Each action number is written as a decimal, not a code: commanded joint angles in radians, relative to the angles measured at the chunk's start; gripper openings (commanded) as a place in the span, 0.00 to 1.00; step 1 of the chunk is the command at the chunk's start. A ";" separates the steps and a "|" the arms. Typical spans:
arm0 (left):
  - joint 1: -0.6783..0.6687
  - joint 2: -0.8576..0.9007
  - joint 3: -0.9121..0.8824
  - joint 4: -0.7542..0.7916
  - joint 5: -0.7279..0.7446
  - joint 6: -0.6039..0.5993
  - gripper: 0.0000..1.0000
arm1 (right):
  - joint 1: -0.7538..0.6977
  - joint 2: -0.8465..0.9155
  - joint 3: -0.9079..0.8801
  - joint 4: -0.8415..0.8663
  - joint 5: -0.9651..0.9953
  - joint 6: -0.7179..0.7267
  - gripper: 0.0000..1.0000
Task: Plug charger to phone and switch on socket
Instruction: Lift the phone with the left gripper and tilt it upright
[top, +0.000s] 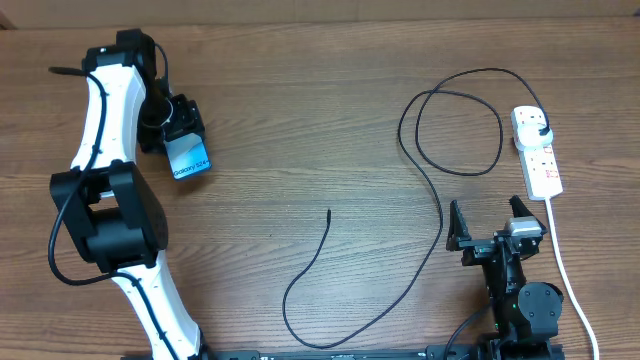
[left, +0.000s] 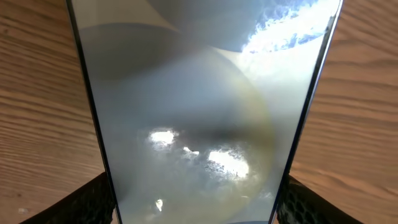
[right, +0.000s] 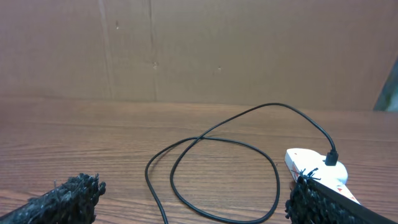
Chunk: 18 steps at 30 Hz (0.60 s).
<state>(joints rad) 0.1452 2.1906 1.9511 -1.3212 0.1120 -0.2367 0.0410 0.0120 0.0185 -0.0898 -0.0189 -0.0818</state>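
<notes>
The phone (top: 190, 157) with its blue-teal screen is at the left of the table, held between the fingers of my left gripper (top: 178, 128). In the left wrist view the phone (left: 199, 112) fills the frame between the two black fingers (left: 196, 202). The black charger cable (top: 440, 215) loops across the table; its loose tip (top: 329, 211) lies mid-table and its plug (top: 540, 133) sits in the white socket strip (top: 537, 152). My right gripper (top: 488, 228) is open and empty, near the front right. The cable loop (right: 211, 177) and the socket (right: 314, 165) show in the right wrist view.
The socket's white cord (top: 568, 275) runs down the right side past my right arm. A brown cardboard wall (right: 199, 50) stands behind the table's far edge.
</notes>
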 joint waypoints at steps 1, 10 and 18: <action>-0.026 -0.001 0.074 -0.018 0.136 -0.014 0.04 | 0.005 -0.010 -0.011 0.005 0.002 0.003 1.00; -0.077 -0.001 0.092 -0.022 0.625 -0.058 0.04 | 0.006 -0.010 -0.011 0.006 0.002 0.002 1.00; -0.132 -0.001 0.092 -0.053 0.821 -0.232 0.04 | 0.005 -0.010 -0.011 0.005 0.002 0.002 1.00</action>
<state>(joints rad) 0.0277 2.1906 2.0113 -1.3602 0.7734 -0.3584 0.0410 0.0120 0.0185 -0.0898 -0.0185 -0.0826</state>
